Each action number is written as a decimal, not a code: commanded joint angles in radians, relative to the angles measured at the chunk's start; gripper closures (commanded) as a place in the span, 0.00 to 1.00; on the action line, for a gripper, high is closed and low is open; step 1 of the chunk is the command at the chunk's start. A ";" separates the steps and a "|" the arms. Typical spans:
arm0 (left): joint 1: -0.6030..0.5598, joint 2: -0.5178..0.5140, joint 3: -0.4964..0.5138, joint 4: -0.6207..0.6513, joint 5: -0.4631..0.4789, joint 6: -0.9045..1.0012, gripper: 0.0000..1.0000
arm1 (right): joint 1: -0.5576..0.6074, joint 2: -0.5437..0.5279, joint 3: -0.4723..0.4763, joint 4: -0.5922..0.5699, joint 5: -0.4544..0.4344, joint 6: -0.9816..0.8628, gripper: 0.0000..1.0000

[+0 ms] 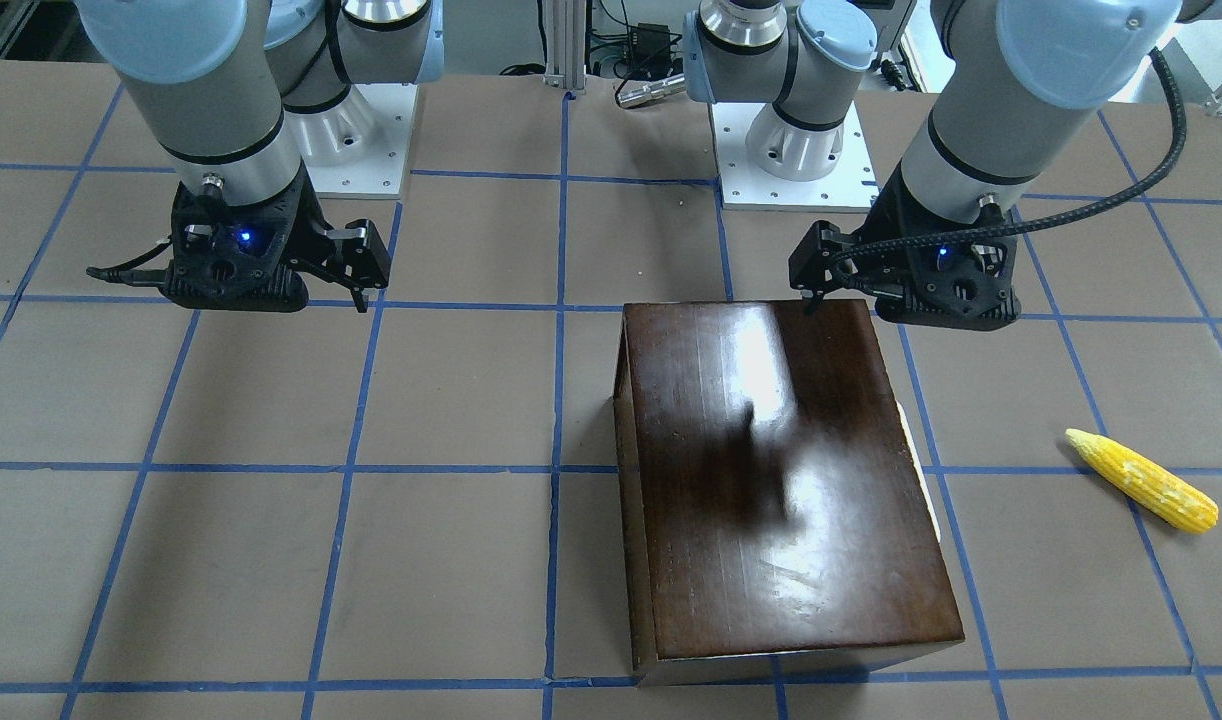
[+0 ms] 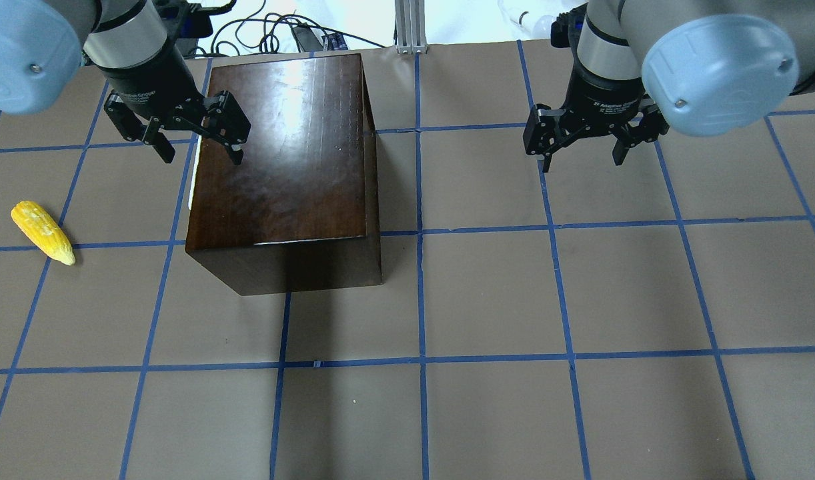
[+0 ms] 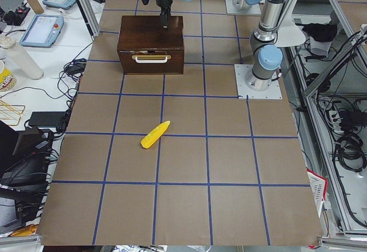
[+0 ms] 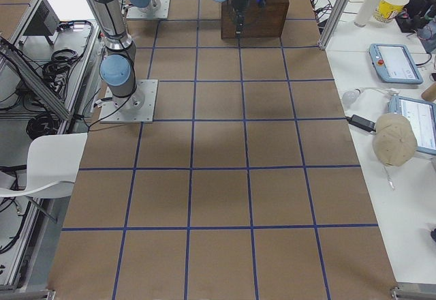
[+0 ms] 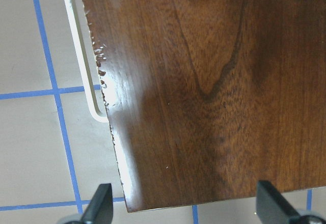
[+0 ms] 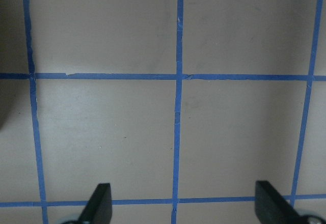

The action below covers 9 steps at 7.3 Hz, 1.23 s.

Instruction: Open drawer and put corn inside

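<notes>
The dark brown wooden box (image 2: 281, 153) stands on the table. Its drawer (image 3: 151, 66) is pushed in, and the front panel with a cream handle (image 5: 84, 56) faces the robot's left. The yellow corn (image 2: 42, 232) lies flat on the table left of the box, apart from it; it also shows in the front-facing view (image 1: 1141, 480). My left gripper (image 2: 199, 145) is open and empty. It hovers above the box's top at the far corner on the handle side (image 5: 186, 206). My right gripper (image 2: 581, 150) is open and empty above bare table, right of the box.
The brown table cover is marked with a blue tape grid (image 2: 421, 360). The arm bases (image 1: 801, 150) stand on white plates at the robot's side. Tablets and cables (image 3: 43, 28) lie on a side table beyond the edge.
</notes>
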<state>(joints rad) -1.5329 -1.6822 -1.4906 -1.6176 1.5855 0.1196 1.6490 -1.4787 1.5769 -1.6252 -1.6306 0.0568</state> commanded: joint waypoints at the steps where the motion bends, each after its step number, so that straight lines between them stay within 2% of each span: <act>1: 0.000 0.001 -0.002 0.001 0.001 0.000 0.00 | 0.000 0.001 0.000 0.001 0.000 0.000 0.00; 9: 0.031 0.007 0.007 -0.013 -0.002 -0.006 0.00 | 0.000 0.001 0.000 -0.001 0.000 0.000 0.00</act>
<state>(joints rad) -1.5223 -1.6764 -1.4851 -1.6274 1.5881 0.1133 1.6490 -1.4783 1.5769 -1.6249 -1.6306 0.0568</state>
